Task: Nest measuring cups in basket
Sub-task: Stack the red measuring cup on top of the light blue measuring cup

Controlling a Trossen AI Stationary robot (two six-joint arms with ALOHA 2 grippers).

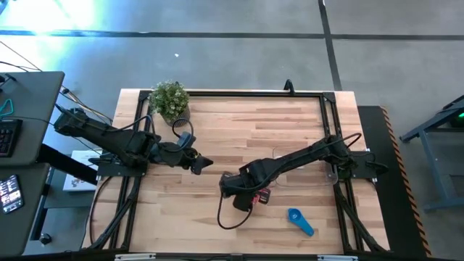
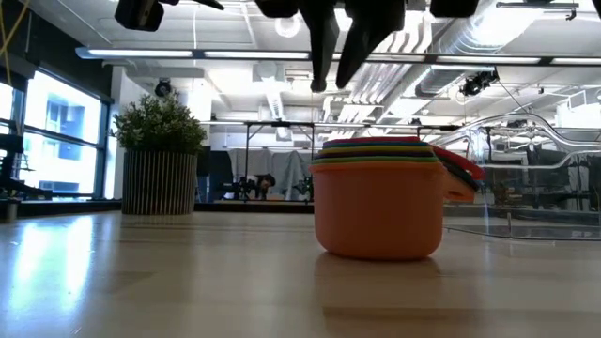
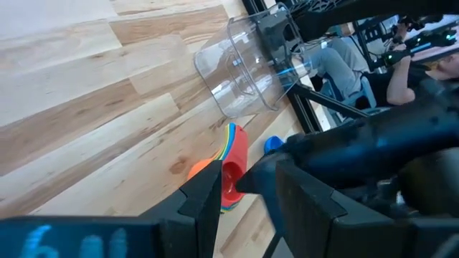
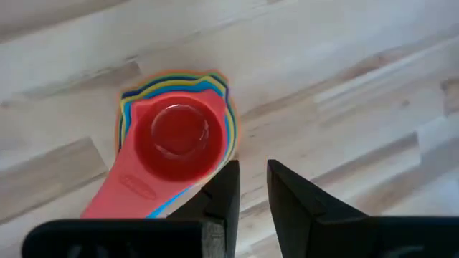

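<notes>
Just under the right gripper (image 4: 247, 188), near the front middle of the tabletop (image 1: 290, 123), sat the stack (image 4: 176, 140) of nested cups, red one on top, handles fanned out together toward the gripper's own side. The right wrist view showed the fingers (image 4: 224, 188) a narrow gap apart and clamped on nothing, the stack lying just off to one side of them rather than between them. From table height the gripper (image 2: 338, 70) hung clear above the orange outer cup (image 2: 380, 211), no contact. That was the relation to watch: by my reading any regrasp would need the fingers shifted across onto the handles' long axis, which ran from the bowl back toward the wrist. The blue cup (image 1: 299, 220) lay alone on the boards just beside the stack, toward the front right, handle angled away; the right arm was plainly nearer both. The left gripper (image 1: 197, 164) waited left of centre, fingers (image 3: 204, 197) spread and empty. The basket (image 3: 240, 68), clear and hard to pick out from above, stood near the right edge, apart from the stack. How many cups the stack held could not be counted; from above the right arm covered most of it.
</notes>
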